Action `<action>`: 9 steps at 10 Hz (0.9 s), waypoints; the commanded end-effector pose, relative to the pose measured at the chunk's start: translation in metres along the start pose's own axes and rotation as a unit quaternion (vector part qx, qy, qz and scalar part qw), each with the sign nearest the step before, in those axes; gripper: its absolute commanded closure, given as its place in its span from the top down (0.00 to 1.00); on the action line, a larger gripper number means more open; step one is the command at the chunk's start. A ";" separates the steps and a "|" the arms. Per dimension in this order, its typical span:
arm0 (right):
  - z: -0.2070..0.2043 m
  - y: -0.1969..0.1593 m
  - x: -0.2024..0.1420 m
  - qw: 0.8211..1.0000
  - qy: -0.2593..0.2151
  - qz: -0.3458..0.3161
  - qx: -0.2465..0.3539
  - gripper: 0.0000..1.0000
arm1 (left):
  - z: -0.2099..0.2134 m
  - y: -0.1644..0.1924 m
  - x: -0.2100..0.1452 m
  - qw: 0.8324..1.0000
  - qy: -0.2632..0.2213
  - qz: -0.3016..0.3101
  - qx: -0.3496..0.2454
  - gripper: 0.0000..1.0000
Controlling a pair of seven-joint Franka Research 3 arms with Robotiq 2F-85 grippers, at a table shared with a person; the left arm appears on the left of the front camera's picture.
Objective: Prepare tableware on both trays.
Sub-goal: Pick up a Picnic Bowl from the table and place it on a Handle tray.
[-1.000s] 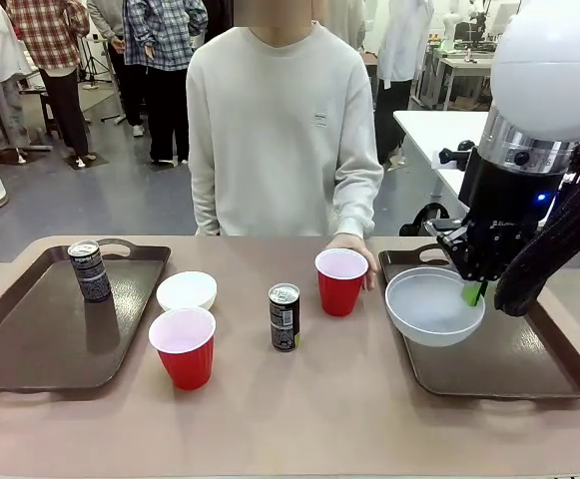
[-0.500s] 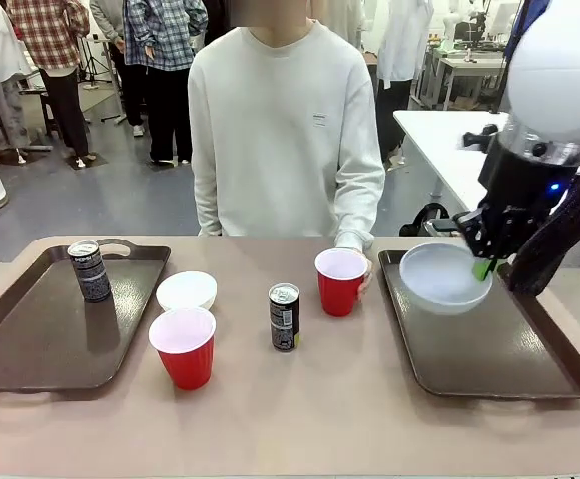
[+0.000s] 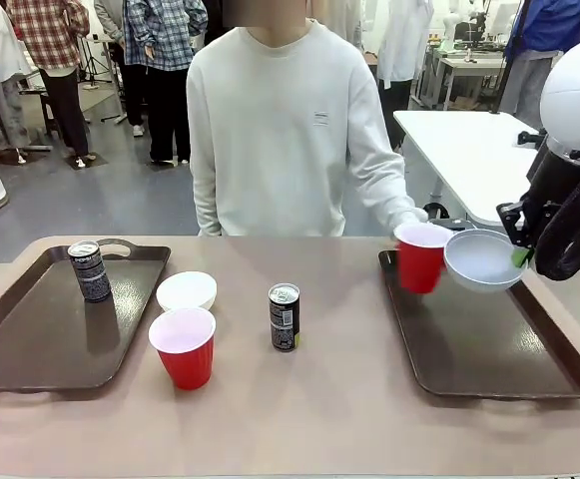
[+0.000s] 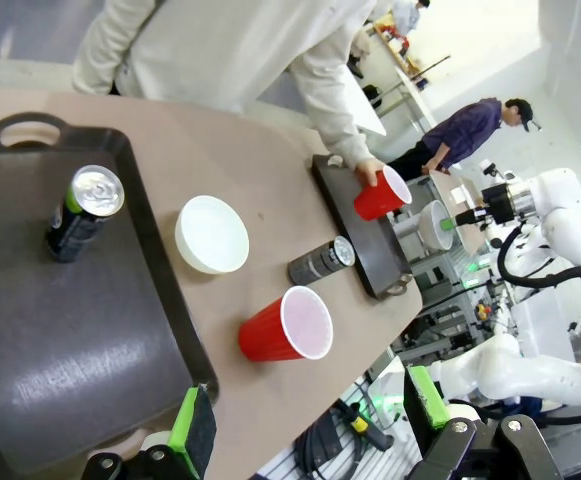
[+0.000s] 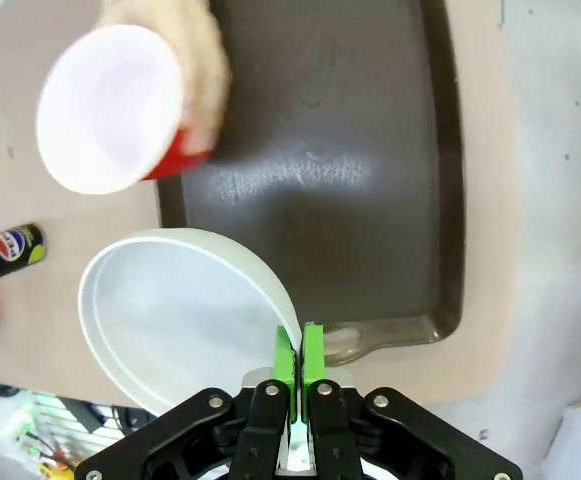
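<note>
Right end effector (image 5: 298, 358) clamped on white bowl (image 3: 481, 261) rim, bowl held above right tray (image 3: 489, 349) near edge. Person's hand (image 5: 198, 75) holds red cup (image 3: 420, 261) over its far-left corner. Left end effector (image 4: 308, 412): jaws spread wide, holding nothing.

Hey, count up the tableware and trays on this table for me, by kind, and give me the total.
Red cups: 2
White bowls: 2
Black cans: 2
Brown trays: 2
Total: 8
</note>
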State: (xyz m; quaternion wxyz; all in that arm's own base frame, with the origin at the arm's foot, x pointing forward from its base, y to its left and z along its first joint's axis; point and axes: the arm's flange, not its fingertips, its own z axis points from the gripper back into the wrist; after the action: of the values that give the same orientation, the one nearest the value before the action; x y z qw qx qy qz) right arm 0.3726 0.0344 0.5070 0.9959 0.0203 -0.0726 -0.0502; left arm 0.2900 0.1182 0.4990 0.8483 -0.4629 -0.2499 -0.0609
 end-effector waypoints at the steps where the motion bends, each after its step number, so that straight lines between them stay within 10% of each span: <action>1: -0.005 0.003 -0.007 1.000 -0.001 -0.009 0.010 0.04 | -0.001 0.000 0.001 1.000 -0.003 -0.005 -0.005 1.00; 2: 0.003 0.024 -0.085 0.995 0.078 0.056 0.041 0.04 | -0.001 0.000 0.001 1.000 -0.003 -0.005 -0.005 1.00; 3: 0.018 0.024 -0.138 0.995 0.048 0.084 0.028 0.04 | -0.001 0.000 0.001 1.000 -0.003 -0.005 -0.005 1.00; 9: 0.001 -0.002 -0.113 0.997 0.068 0.004 0.035 0.04 | -0.001 0.000 0.001 1.000 -0.003 -0.005 -0.005 1.00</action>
State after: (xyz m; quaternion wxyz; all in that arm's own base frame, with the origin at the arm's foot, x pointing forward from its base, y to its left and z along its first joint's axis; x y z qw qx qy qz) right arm 0.2520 0.0428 0.5060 0.9982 0.0524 -0.0092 -0.0286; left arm 0.2902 0.1180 0.4992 0.8484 -0.4627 -0.2499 -0.0610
